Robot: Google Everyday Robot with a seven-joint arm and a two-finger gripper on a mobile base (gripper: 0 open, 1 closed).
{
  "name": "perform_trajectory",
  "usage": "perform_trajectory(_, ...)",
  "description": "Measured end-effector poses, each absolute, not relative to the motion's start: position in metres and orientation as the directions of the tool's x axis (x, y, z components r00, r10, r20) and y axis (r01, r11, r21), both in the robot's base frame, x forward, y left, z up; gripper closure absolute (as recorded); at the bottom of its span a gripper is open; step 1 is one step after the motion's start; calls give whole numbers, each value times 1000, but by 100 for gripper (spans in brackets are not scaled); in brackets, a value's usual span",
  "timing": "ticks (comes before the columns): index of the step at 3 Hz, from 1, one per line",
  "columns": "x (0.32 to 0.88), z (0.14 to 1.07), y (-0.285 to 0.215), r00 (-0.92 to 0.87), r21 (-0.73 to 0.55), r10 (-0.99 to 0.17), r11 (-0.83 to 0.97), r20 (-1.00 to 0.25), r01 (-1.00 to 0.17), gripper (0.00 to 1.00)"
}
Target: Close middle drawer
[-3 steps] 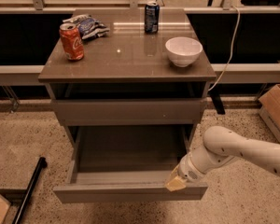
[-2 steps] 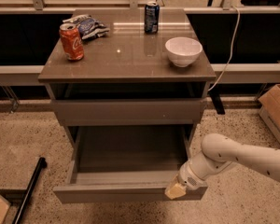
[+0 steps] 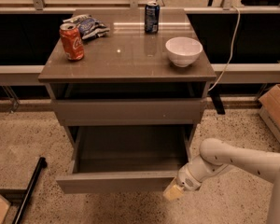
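gripper (image 3: 173, 192) by open middle drawer (image 3: 116, 182) corner, arm (image 3: 245, 158) cropped

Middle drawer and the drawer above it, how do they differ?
The middle drawer is pulled far out; the drawer above is pushed in. The middle drawer's front is low, the drawer above's taller. Both are grey, handleless. The hand is at the middle drawer's front right corner.

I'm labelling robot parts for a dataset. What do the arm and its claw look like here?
The arm is smooth, glossy white, made of rounded tubular segments with a bulbous joint. A small grey patch sits near the wrist. The claw, at the right front corner of the open middle drawer, is pale tan. No cables show.
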State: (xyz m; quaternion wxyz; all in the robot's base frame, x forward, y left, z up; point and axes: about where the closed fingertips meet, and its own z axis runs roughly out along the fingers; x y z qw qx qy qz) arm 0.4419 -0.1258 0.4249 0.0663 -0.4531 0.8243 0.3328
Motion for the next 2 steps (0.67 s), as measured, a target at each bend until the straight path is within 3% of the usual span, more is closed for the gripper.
perform_trajectory(2, 458, 406, -118, -596, 509, -681, 365, -424, -779, 100)
